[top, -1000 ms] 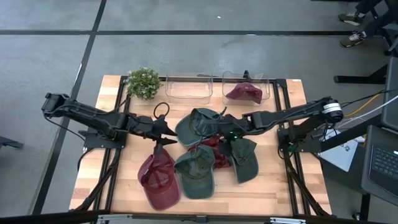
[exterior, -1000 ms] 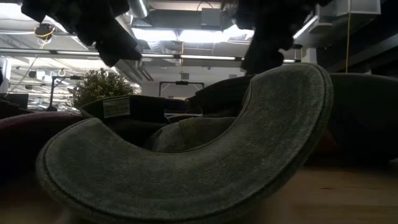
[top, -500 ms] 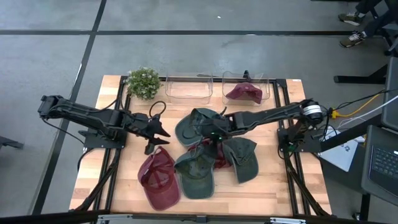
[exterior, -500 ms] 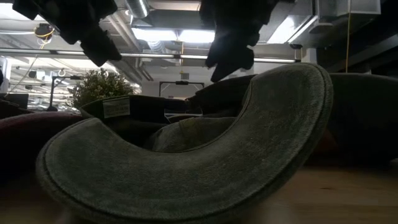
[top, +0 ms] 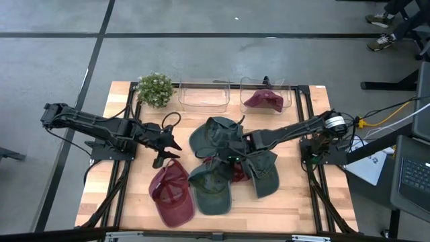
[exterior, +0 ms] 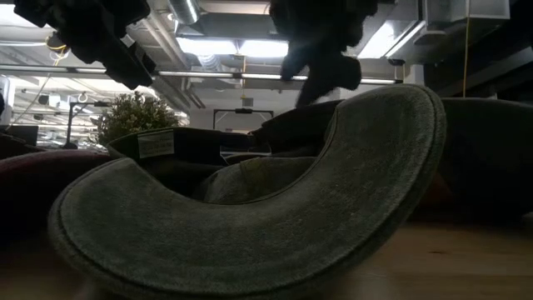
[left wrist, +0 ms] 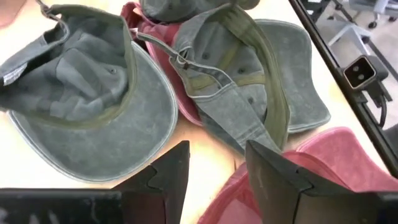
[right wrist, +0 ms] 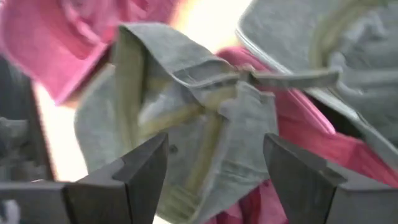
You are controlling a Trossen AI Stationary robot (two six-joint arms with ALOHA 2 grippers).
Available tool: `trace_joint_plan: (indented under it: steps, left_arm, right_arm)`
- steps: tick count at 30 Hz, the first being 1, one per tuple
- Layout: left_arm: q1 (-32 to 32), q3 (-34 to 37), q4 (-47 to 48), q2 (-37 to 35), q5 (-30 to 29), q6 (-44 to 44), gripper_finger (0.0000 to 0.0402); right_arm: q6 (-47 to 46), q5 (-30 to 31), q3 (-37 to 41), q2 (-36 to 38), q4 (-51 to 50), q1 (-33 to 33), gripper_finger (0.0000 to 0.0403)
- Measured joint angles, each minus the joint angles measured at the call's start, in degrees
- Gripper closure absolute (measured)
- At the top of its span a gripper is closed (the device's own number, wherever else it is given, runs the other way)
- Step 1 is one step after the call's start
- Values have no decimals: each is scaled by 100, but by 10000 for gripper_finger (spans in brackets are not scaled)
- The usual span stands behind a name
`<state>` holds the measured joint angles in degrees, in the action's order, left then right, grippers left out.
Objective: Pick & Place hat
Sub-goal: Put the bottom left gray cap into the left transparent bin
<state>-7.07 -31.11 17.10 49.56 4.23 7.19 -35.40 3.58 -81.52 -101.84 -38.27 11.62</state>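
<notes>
Several caps lie in a pile at the table's middle: a green cap (top: 213, 134) at the far side, a green cap (top: 212, 185) at the near side, a green cap (top: 263, 172) to the right, and a maroon cap (top: 232, 166) under them. Another maroon cap (top: 172, 195) lies near-left, and one maroon cap (top: 263, 101) sits in the right clear bin (top: 285, 94). My right gripper (top: 232, 156) (right wrist: 214, 171) hovers open over the near green cap (right wrist: 186, 124). My left gripper (top: 168, 148) (left wrist: 217, 171) is open, left of the pile, above the table.
An empty clear bin (top: 203, 97) stands at the far edge beside the right bin. A small potted plant (top: 154, 89) sits at the far-left corner. In the low view a green cap's brim (exterior: 250, 225) fills the foreground. Bare wood shows along the near edge (top: 289, 208).
My right gripper has moved toward the table's left and near edge, from over the far green cap to over the pile's near side. My left gripper has drawn back a little toward the table's left. The caps have stayed where they were.
</notes>
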Motion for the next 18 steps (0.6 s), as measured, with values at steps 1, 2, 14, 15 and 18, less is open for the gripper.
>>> trace_joint_plan:
  steps: [1, 2, 14, 15, 18]
  left_arm:
    - [0, 0, 0, 0, 0, -42, 249]
    - [0, 0, 0, 0, 1, -69, 249]
    - [7, 0, 15, 0, 129, -96, 249]
    - [7, 0, 17, 0, 129, -93, 249]
    - [7, 0, 15, 0, 124, -62, 249]
  right_arm:
    - [-34, 90, 0, -58, -116, 12, 143]
    - [-43, 122, 1, -118, -149, 17, 143]
    - [-180, -145, 4, -479, -59, 14, 159]
    - [-186, -91, 4, -479, -63, 14, 169]
    - [-198, 135, 4, -479, -89, 14, 215]
